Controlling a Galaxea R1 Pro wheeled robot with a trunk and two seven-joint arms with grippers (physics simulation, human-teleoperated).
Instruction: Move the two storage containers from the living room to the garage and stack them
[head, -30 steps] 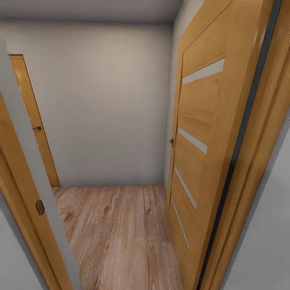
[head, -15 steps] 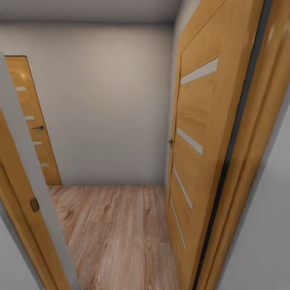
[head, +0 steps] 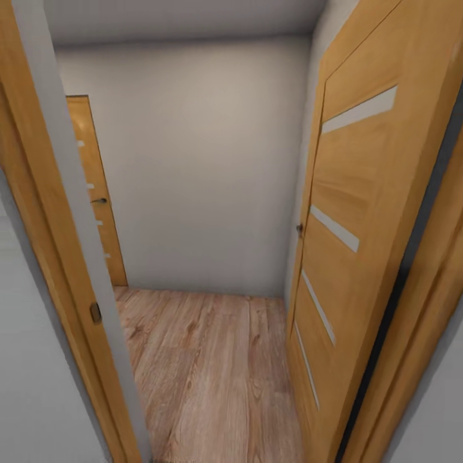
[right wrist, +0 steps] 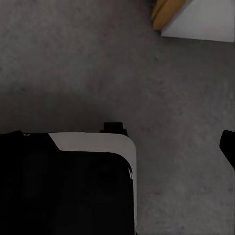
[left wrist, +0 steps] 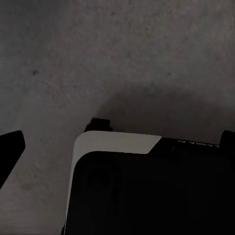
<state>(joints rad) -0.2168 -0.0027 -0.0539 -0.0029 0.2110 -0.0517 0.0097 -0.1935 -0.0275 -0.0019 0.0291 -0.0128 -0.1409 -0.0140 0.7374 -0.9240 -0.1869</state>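
The two storage containers are out of view. Under both wrist cameras lies the dark grey concrete floor [left wrist: 122, 54], with my black-and-white base [left wrist: 147, 191] standing on it. My left gripper [left wrist: 120, 143] hangs above that floor, a black fingertip [left wrist: 11, 149] at each side of the picture and nothing between them. My right gripper [right wrist: 120, 139] hangs the same way over the floor [right wrist: 73, 58], one fingertip [right wrist: 228, 147] at the picture's edge, empty.
Ahead, a doorway opens onto a bare hallway with light wood-plank flooring [head: 206, 360] and a pale back wall [head: 199, 167]. A wooden door with frosted strips [head: 347, 244] stands open at right. The door frame [head: 58, 212] is close at left, with another wooden door [head: 96, 193] beyond.
The whole head view has shifted: the hallway and both doors sit further right in the picture, and the left door frame looms larger and nearer. That is the camera moving.
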